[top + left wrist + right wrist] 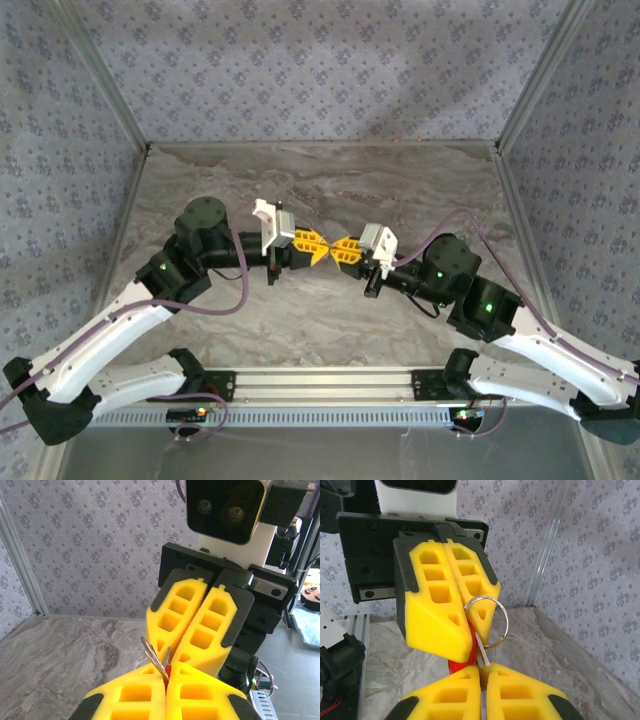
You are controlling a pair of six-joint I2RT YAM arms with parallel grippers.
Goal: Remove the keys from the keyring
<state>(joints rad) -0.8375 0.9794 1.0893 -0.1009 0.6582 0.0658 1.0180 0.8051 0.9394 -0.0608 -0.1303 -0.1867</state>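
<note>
Above the middle of the table my two grippers meet tip to tip. The left gripper [325,246] [166,676] [471,637] is shut on the keyring, a thin silver wire ring [149,652] [504,622] with a small red tag [168,672] [456,666] pinched in the seam of its yellow fingers. My right gripper [336,248] [482,669] [173,652] is shut on a flat silvery key [482,655] [167,656] that hangs on the ring. Most of the ring's loop sticks out sideways, free of both grippers. The key's far end is hidden between the right fingers.
The marble tabletop [320,180] lies below, apart from the keyring. Patterned walls with metal corner posts [520,95] close three sides. An aluminium rail [320,380] runs along the near edge between the arm bases. Purple cables [235,305] loop from both arms.
</note>
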